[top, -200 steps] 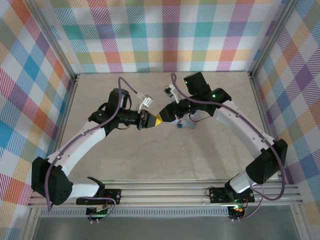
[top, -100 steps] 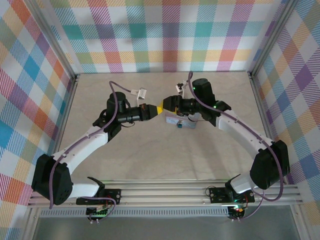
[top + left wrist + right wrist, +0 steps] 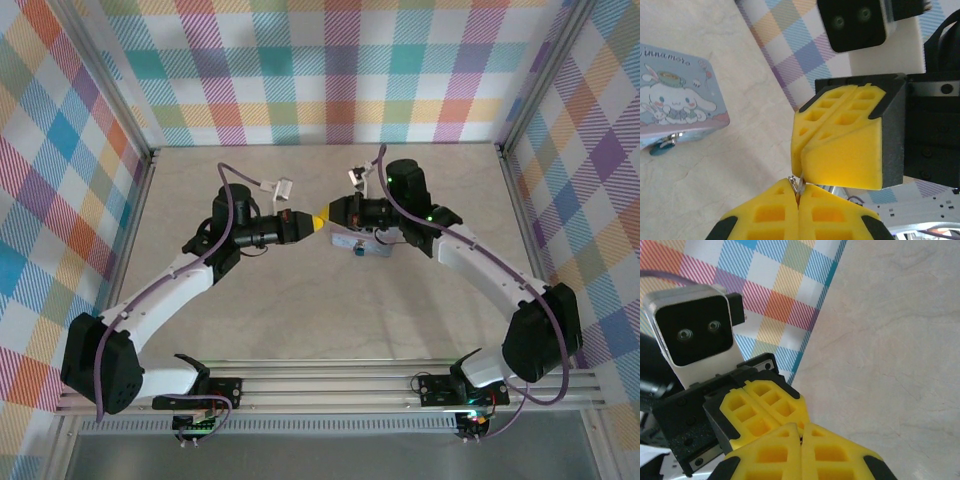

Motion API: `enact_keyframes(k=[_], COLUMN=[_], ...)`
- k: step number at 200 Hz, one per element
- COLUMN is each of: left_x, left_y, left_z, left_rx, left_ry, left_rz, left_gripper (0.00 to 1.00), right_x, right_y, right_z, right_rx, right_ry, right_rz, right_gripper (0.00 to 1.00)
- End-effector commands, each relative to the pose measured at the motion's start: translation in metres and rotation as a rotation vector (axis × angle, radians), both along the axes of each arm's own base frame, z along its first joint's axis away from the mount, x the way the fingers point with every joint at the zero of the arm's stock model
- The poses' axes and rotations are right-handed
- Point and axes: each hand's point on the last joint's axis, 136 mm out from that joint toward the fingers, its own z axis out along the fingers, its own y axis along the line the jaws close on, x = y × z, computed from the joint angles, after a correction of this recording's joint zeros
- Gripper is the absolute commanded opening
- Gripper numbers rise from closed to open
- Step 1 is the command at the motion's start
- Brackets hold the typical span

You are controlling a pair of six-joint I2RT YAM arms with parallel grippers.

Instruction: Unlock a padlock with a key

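Left wrist view: left pincer (image 3: 798, 192) has its yellow fingers pressed together, w/ a thin bit of grey metal, a ring and stub that I take for the key (image 3: 796, 183), nipped at the very tip. Right pincer (image 3: 802, 150) is nose-to-nose w/ it, fingers also together. Can't tell if it has any hold on the key or just touches it.

The padlock (image 3: 662, 146) is well apart from both, small and dark blue, at the front edge of the cartoon box (image 3: 675, 95), which lies flat on the bench (image 3: 715, 170). From the top view the pincers meet up in the air just left of the box, and the lock (image 3: 357, 250) shows at the box's near side.

Step in hand, prob.: handing over or re-gripping the key between the two pincers. The lock isn't touched yet, so the task is early.

Next move needs:
- one pincer w/ a firm hold on the key's bow and the blade sticking out free
- the other letting go w/o dragging it askew
- then a free pincer to steady the lock, since it's tiny and looks loose enough to swing

Risk: the key is thin and could drop at the swap.
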Motion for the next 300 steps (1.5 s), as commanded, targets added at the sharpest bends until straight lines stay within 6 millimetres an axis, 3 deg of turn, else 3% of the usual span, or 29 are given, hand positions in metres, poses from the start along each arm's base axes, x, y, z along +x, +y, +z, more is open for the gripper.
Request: enact_keyframes(k=[1,18,35,63,92,120,201,234,300], left_x=[-0.009,-0.011,-0.016,-0.034,-0.044,-0.043,-0.028,-0.026,-0.028], left_y=[0.007,0.011,0.012,0.013,0.002,0.001,-0.003,-0.004,-0.004], left_z=[0.014,0.021,0.030,0.029,0.058,0.068,0.065,0.059,0.052], left_rx=[0.053,0.082,0.119,0.167,-0.013,-0.068,-0.139,-0.134,-0.132], left_ry=[-0.059,-0.057,-0.057,-0.084,-0.189,-0.216,-0.166,-0.151,-0.131], left_rz=[-0.014,-0.002,-0.028,-0.126,-0.191,-0.182,-0.159,-0.160,-0.168], left_gripper=[0.21,0.42,0.47,0.43,0.44,0.44,0.33,0.22,0.22], right_x=[-0.014,-0.017,-0.015,-0.020,-0.033,-0.037,-0.041,-0.040,-0.026], right_y=[-0.005,-0.007,-0.014,-0.015,-0.004,0.001,0.006,0.004,0.000], right_z=[0.021,0.024,0.022,0.033,0.051,0.052,0.051,0.049,0.045], right_rx=[-0.030,-0.079,-0.182,-0.207,-0.089,-0.034,0.022,0.015,0.024], right_ry=[-0.164,-0.232,-0.287,-0.370,-0.394,-0.385,-0.379,-0.376,-0.336], right_rz=[0.070,0.108,0.114,0.180,0.264,0.293,0.332,0.324,0.251], right_gripper=[0.00,0.00,0.00,0.00,0.00,0.00,0.00,0.00,0.00])
